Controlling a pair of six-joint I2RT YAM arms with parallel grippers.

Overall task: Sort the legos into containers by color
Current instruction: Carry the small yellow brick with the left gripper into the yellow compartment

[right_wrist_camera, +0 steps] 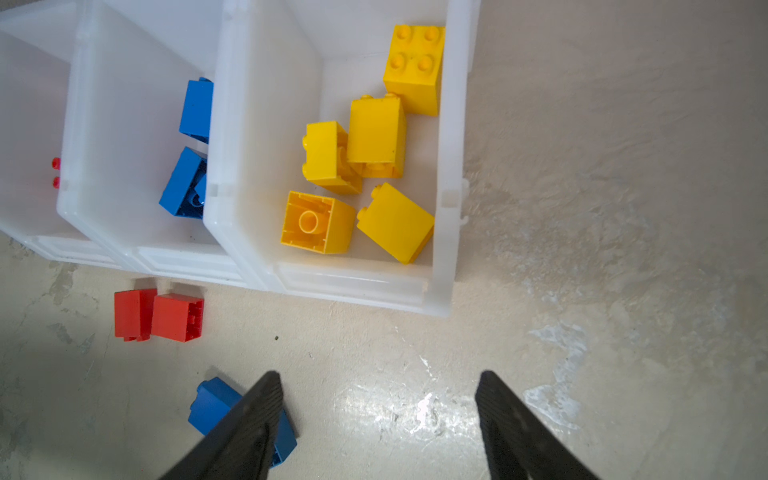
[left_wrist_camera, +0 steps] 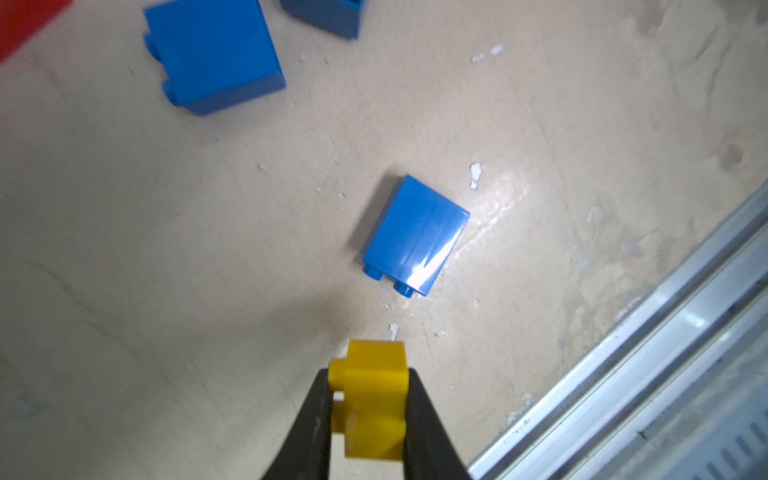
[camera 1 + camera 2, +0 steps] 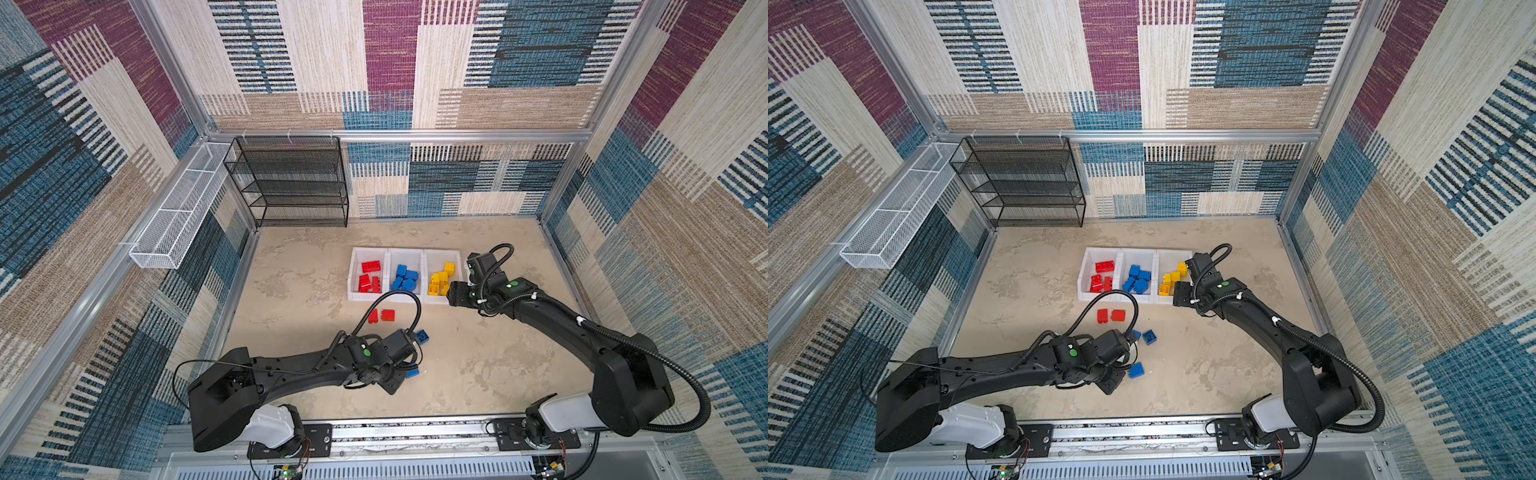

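Note:
My left gripper (image 2: 370, 374) is shut on a yellow lego (image 2: 370, 403), held just above the floor. A blue lego (image 2: 415, 237) lies on its side just beyond it, and two more blue ones (image 2: 216, 54) (image 2: 328, 16) lie farther off. Three joined white containers (image 3: 353, 274) hold red legos (image 3: 368, 276), blue legos (image 3: 405, 278) and yellow legos (image 1: 365, 166), one colour each. Two red legos (image 3: 382, 316) lie on the floor in front of the bins. My right gripper (image 1: 378, 382) hangs open and empty over the floor, just in front of the yellow bin (image 1: 357, 286).
A black mesh shelf rack (image 3: 291, 183) stands at the back left. A long white wire basket (image 3: 178, 216) hangs on the left wall. An aluminium rail (image 2: 665, 353) runs along the front edge, close to my left gripper.

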